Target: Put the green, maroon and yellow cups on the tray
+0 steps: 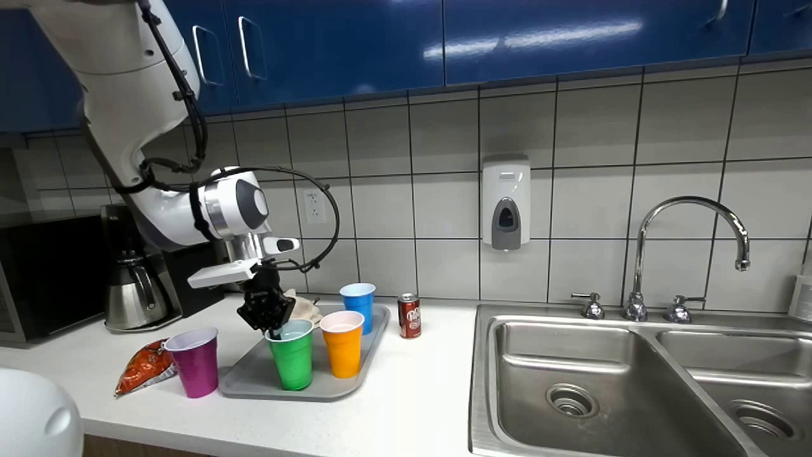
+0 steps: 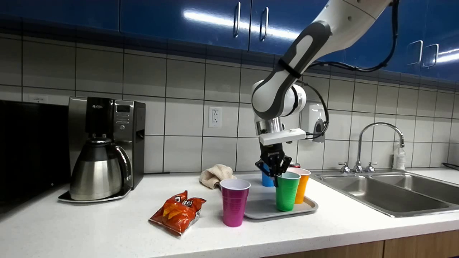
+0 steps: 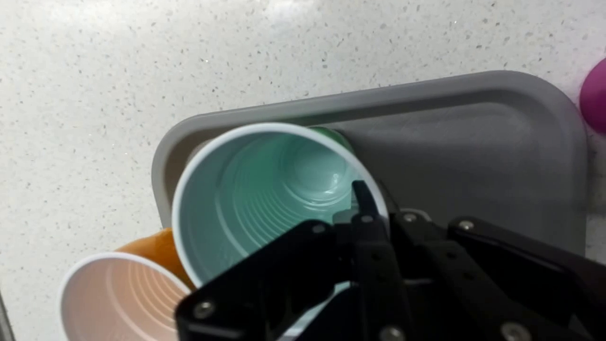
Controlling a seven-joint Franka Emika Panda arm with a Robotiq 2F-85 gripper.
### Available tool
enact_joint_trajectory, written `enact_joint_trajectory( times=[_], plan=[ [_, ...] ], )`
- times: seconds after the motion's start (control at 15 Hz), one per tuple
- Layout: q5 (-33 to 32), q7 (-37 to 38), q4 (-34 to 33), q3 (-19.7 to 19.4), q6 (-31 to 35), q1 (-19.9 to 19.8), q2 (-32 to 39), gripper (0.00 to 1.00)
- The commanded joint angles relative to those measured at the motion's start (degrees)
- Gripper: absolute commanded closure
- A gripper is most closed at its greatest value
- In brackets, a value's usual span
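The green cup stands upright on the front part of the grey tray; it also shows in the wrist view. My gripper is shut on its rim, one fingertip inside the cup and the other outside. The outer finger is partly hidden in shadow. The yellow cup, orange-yellow in colour, stands on the tray beside the green one. The maroon cup, magenta-purple, stands upright on the counter just off the tray's side; its edge shows in the wrist view.
A blue cup stands at the back of the tray. A soda can is on the counter beside the tray. A beige towel, a red chip bag and a coffee maker stand or lie around. A steel sink is set into the counter.
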State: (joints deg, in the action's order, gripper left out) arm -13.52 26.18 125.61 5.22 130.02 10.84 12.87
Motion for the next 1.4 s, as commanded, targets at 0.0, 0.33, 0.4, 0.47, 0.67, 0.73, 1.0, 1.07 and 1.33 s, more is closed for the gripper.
enact_joint_trajectory(
  times=[0.0, 0.33, 0.4, 0.47, 0.67, 0.73, 1.0, 1.07, 1.33],
  plan=[
    [-1.69, 2.59, -1.8, -0.8, -2.02, 1.22, 0.9, 0.99],
    [-2.04, 3.14, -1.99, -1.26, -3.66, 1.5, 1.18, 0.65],
    [-1.96, 3.06, -1.95, -1.37, -3.97, 1.47, 1.05, 0.57],
    [-2.05, 3.01, -1.84, -1.48, -4.16, 1.44, 0.85, 0.5],
    [-2.03, 2.76, -1.61, -1.63, -4.8, 1.32, 0.28, 0.27],
    [-1.86, 2.54, -1.46, -1.61, -4.95, 1.27, -0.07, 0.2],
    [-1.43, 2.0, -1.01, -1.47, -5.31, 1.12, -1.53, 0.0],
    [-1.4, 1.9, -0.83, -1.43, -5.54, 1.09, -2.13, 0.0],
    [-0.94, 1.34, -0.21, -1.04, -6.54, 0.74, -5.04, 0.0]
  ],
)
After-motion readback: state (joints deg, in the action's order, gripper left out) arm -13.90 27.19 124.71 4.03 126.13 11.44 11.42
